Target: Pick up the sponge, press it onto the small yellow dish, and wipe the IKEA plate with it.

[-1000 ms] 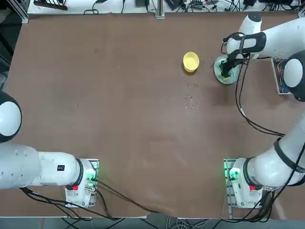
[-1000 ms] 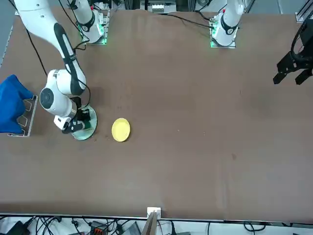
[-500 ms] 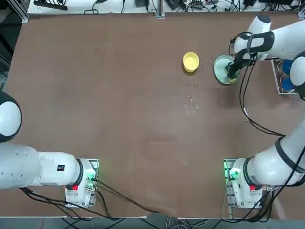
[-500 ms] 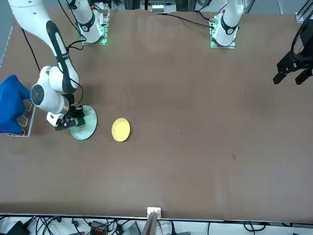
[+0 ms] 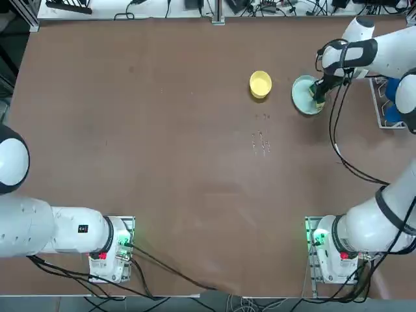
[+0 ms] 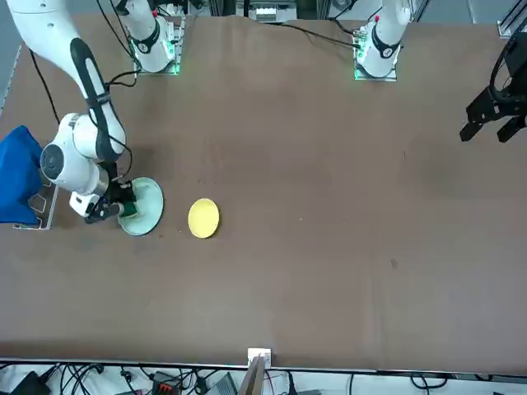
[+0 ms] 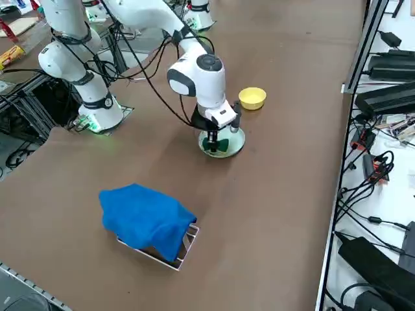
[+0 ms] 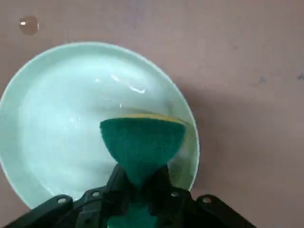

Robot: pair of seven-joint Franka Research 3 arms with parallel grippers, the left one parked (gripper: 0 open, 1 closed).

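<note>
The pale mint IKEA plate (image 5: 301, 92) lies at the far right of the table, with the small yellow dish (image 5: 260, 84) to its left. My right gripper (image 5: 318, 96) stands over the plate's right rim, shut on the sponge (image 8: 142, 140). In the wrist view the sponge's green top bulges out between the fingers (image 8: 118, 176), and its yellow layer presses on the plate (image 8: 71, 109) near the rim. From the side the gripper (image 7: 212, 138) points straight down onto the plate (image 7: 228, 146), near the yellow dish (image 7: 252, 98). In the front view the gripper (image 6: 122, 210) is at the plate's (image 6: 145, 206) left edge.
A blue cloth (image 7: 146, 217) is draped over a metal rack (image 7: 185, 249) to the right of the plate, close to the table's right edge. Small marks (image 5: 260, 142) dot the table nearer the robot than the yellow dish. A droplet (image 8: 28, 24) sits beside the plate.
My right gripper has slid the sponge across the plate, from its middle to the rim on the robot's right. The plate and yellow dish have stayed put.
</note>
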